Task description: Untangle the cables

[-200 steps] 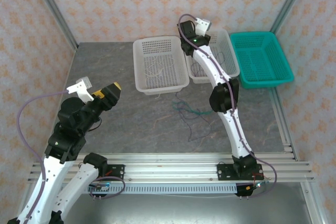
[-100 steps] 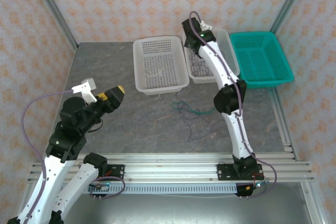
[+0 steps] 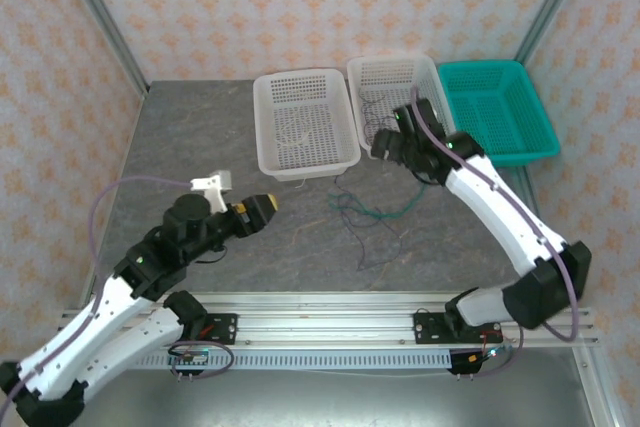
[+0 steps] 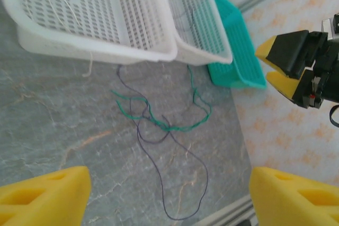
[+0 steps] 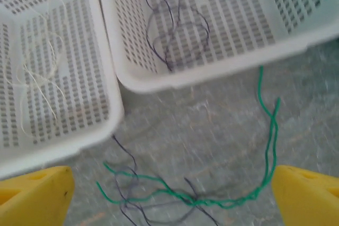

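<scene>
**Both grippers open and empty, knot on the table between them**

Top external view. Tangle of cables (image 3: 362,215) on the grey table (image 3: 200,147), just in front of the left white basket (image 3: 257,122) and the middle white basket (image 3: 392,59), touching neither gripper. Green cable (image 3: 385,213) laid crosswise, left to right. Dark purplish cable (image 3: 372,252) trailing from the knot toward the near rail. Left gripper (image 3: 262,205) left of the knot, pointed at it roughly along the green cable's axis. Right gripper (image 3: 384,145) behind the knot, over the middle basket's near rim. Judged about equally near; height not readable here.

Left wrist view. Yellow fingers (image 4: 45,194) at both lower corners, spread wide, nothing between them. Knot ahead and roughly centred. Right gripper at far right, pads apart, empty.

Right wrist view. Fingers again at both lower corners, wide, empty. Green cable ahead, running side to side between the fingertips, one end rising toward the basket wall. Second dark cable (image 5: 169,25) inside the middle basket; white cable (image 5: 39,64) inside the left basket.

Next move, as judged: take one strand on each side of the crossing, then draw apart along the left-right line.
</scene>
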`<act>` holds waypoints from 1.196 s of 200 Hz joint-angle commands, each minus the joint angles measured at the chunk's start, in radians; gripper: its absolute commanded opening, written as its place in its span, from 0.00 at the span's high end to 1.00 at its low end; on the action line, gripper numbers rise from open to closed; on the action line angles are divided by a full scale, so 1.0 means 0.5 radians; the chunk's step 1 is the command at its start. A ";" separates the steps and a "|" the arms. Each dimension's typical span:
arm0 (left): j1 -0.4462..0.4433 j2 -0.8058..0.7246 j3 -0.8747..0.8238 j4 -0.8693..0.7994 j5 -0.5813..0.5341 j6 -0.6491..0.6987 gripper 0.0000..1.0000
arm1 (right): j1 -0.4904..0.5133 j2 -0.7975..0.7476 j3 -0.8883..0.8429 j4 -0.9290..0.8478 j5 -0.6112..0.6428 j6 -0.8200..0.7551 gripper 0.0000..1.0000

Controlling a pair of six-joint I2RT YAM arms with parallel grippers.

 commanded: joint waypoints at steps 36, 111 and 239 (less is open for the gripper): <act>-0.582 0.509 -0.014 0.306 -0.531 -0.056 0.21 | 0.103 -0.751 -1.056 -0.123 -0.200 0.392 0.07; -0.647 0.662 -0.082 0.363 -0.704 -0.102 0.20 | 0.265 -0.638 -1.468 0.302 -0.681 0.759 0.42; -0.646 0.800 0.074 0.635 -0.538 0.147 0.20 | 0.272 -0.616 -0.045 0.328 -0.648 0.761 1.00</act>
